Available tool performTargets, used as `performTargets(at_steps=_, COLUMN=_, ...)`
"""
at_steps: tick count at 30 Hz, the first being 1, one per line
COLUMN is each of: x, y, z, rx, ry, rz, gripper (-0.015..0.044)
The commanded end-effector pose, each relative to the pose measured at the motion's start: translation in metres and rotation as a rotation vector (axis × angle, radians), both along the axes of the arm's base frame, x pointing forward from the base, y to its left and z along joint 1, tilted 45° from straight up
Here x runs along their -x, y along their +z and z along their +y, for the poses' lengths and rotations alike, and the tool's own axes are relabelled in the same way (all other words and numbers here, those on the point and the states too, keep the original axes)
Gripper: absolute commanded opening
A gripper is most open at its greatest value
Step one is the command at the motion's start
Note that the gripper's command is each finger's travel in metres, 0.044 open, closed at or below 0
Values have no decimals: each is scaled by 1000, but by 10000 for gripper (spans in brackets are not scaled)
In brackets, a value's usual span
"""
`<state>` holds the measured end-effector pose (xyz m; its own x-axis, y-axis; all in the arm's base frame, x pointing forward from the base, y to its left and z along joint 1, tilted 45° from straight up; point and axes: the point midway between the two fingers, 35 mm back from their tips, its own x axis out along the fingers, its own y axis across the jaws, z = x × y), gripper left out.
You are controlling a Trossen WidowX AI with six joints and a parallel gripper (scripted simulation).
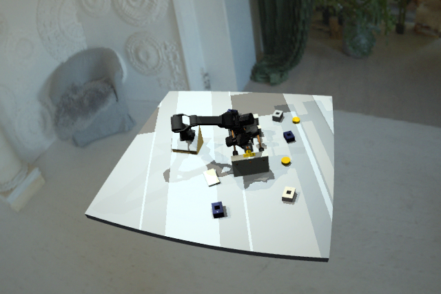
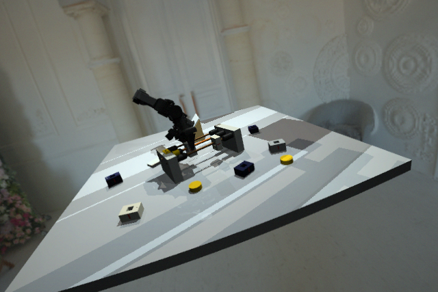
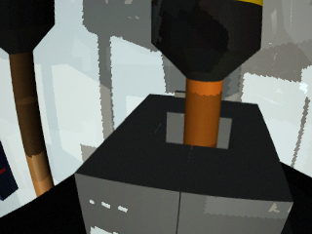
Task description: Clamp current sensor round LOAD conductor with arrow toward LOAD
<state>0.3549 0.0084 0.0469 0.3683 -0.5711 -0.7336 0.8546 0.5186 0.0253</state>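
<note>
Sensor [image 2: 187,147] [image 3: 127,163], one, dark grey, set round an orange conductor [image 2: 203,141] [image 3: 202,117] that runs through its window; gripper [image 1: 248,144] [image 2: 191,148] [image 3: 187,166], one, jaws clamped on the sensor. Second conductor [image 3: 29,117], alongside, apart from the sensor; near end block [image 1: 249,166] [image 2: 170,167], upright, with a yellow disc [image 1: 285,160] [image 2: 195,186] lying near it.
</note>
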Motion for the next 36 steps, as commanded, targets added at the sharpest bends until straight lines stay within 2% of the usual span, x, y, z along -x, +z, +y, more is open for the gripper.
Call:
performTargets(at_steps=1, x=2, y=-2, z=-1, rx=-1, ry=2, rz=11, gripper=0)
performTargets(at_steps=23, x=0, y=-4, z=-4, rx=0, ry=0, rz=0, gripper=0)
performTargets(at_steps=33, x=-1, y=0, z=-1, rx=-1, ry=1, rz=-4, gripper=260)
performTargets(at_steps=36, x=-1, y=0, z=-1, rx=-1, ry=1, rz=-4, gripper=260)
